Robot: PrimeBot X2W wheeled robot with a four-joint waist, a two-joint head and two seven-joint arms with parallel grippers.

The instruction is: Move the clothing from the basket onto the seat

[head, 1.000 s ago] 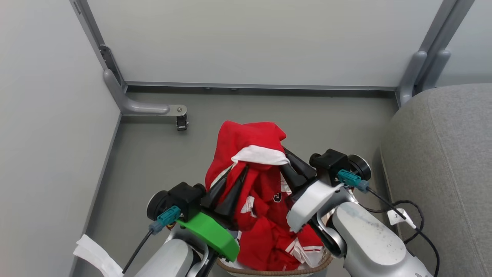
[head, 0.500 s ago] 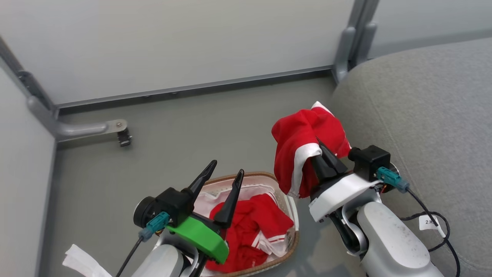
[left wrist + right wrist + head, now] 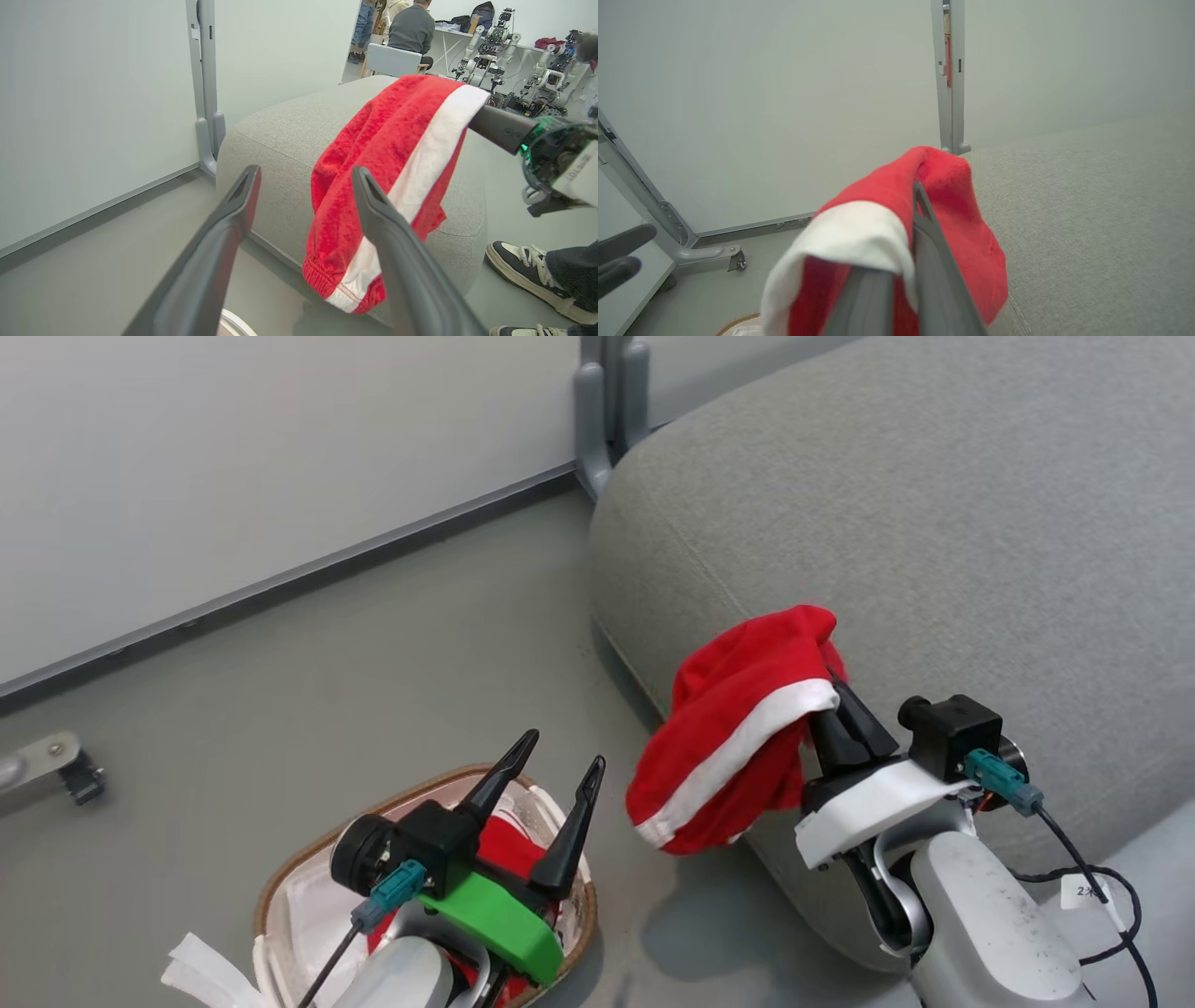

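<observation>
A pale partition panel (image 3: 233, 457) meets the grey floor (image 3: 373, 663) at left. On the floor stands the basket (image 3: 308, 845) with red fabric (image 3: 502, 847) inside. The left gripper (image 3: 565, 749) hangs above it, fingers spread apart. Rightward, the right gripper (image 3: 837, 705) is clamped on the clothing (image 3: 738, 737), which hangs off the floor beside the rounded edge of the seat (image 3: 934, 523).

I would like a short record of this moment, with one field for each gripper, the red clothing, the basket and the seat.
left gripper: open, holding nothing, above the basket
right gripper: shut on the red garment
red garment: hangs from the right gripper at the seat edge, not laid on top
basket: on the floor, more red fabric inside
seat: grey cushion, right of the basket
</observation>
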